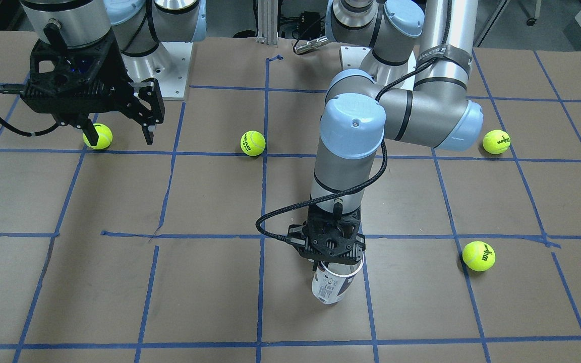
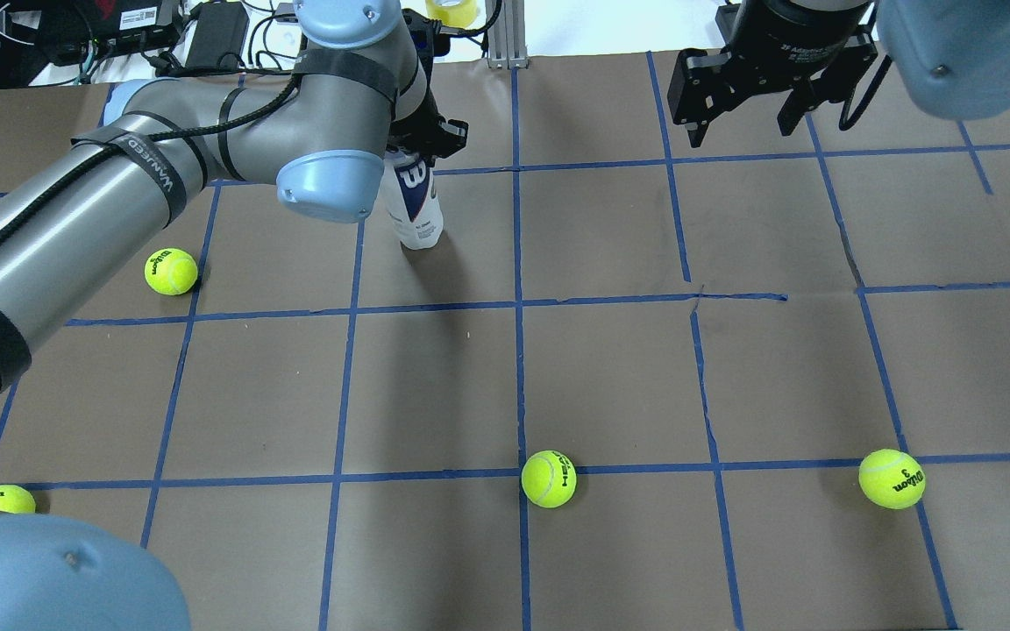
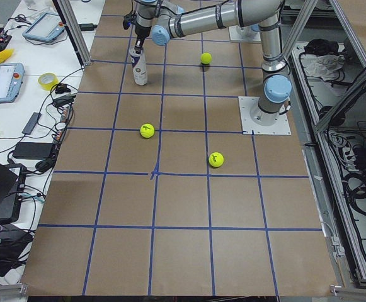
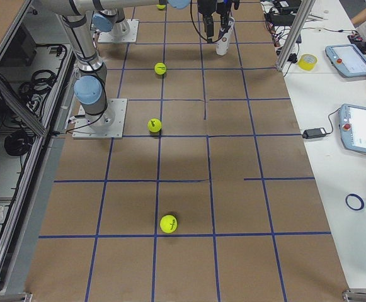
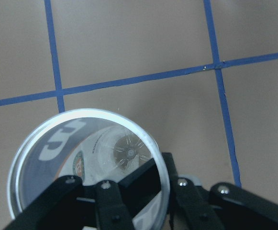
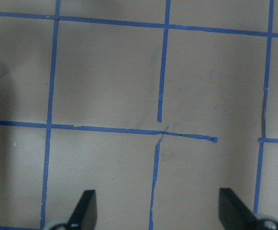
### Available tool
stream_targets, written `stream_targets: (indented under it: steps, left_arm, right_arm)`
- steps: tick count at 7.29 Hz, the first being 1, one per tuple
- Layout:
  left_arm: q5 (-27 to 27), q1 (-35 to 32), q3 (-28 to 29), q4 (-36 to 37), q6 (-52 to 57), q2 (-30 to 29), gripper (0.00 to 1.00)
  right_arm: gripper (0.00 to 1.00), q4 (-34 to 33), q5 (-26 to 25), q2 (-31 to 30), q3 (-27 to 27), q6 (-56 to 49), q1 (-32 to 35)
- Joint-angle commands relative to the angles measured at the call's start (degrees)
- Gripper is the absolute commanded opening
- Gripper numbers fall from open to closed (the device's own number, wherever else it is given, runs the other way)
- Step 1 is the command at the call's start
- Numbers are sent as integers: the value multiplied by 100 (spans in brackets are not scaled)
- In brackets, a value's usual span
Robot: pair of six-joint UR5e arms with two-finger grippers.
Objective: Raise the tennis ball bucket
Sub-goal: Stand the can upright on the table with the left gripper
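The tennis ball bucket (image 1: 332, 286) is a clear can with a white and navy label. It stands nearly upright, slightly tilted, on the brown table; it also shows in the overhead view (image 2: 414, 207). My left gripper (image 1: 332, 248) is right over its open top and shut on its metal rim (image 5: 163, 168), one finger inside and one outside. I cannot tell whether the base touches the table. My right gripper (image 1: 119, 132) is open and empty, high above the table on the far side; it also shows in the right wrist view (image 6: 159, 213).
Several yellow-green tennis balls lie loose on the table: one (image 1: 98, 136) behind my right gripper, one (image 1: 252, 143) mid-table, one (image 1: 496, 141) and one (image 1: 478, 255) on my left arm's side. Blue tape lines (image 1: 265, 201) grid the brown surface.
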Motion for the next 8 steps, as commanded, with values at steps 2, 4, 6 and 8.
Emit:
stream_targets:
  steps: [2,4,6,8]
  left_arm:
    - [-14,-29,90,-387,-28,84,100]
    - [-164,-29,580,-1341,-72,365,100]
    - [-129,93,1309,-2738,-72,628,100]
    - [117,435,1462,-3786,-63,979,100]
  right_arm:
    - [22,-74,83,-37,-6,9,-1]
    - [24,-66,-22,-46,-6,-9,-1]
    - [0,-66,65,-46,-6,-43,-1]
    - [9,4,-22,-72,-6,-35,-1]
